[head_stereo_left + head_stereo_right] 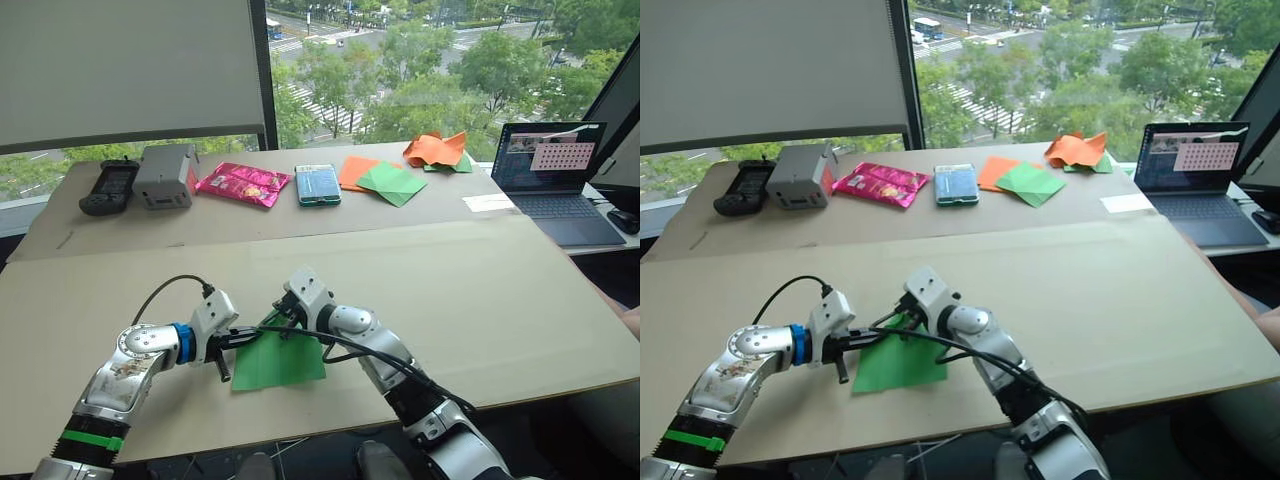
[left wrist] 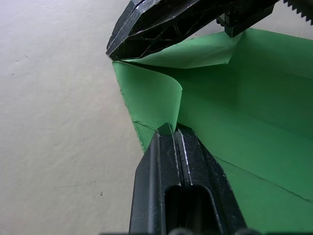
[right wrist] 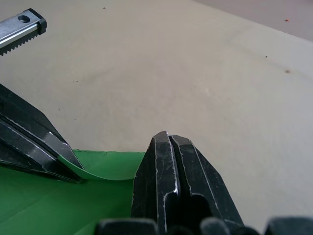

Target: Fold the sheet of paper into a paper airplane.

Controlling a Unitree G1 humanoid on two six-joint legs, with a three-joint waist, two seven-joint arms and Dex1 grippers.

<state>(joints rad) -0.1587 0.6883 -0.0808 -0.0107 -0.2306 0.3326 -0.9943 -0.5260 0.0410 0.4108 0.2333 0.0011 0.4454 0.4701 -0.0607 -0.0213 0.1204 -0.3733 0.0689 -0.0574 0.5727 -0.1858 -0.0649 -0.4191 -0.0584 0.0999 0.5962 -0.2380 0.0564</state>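
no text, brand or number can be read anywhere. the pink snack packet [image 1: 243, 183] and the teal packet [image 1: 317, 184] carry print too small to make out, and the laptop screen [image 1: 553, 148] shows only an illegible dotted pattern.

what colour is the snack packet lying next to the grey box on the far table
Bright pink/magenta, clearest in the left eye view.

Head stereo pair looks down over table [image 1: 480, 290]; wrist cameras close on sheet of paper [image 2: 234, 98].
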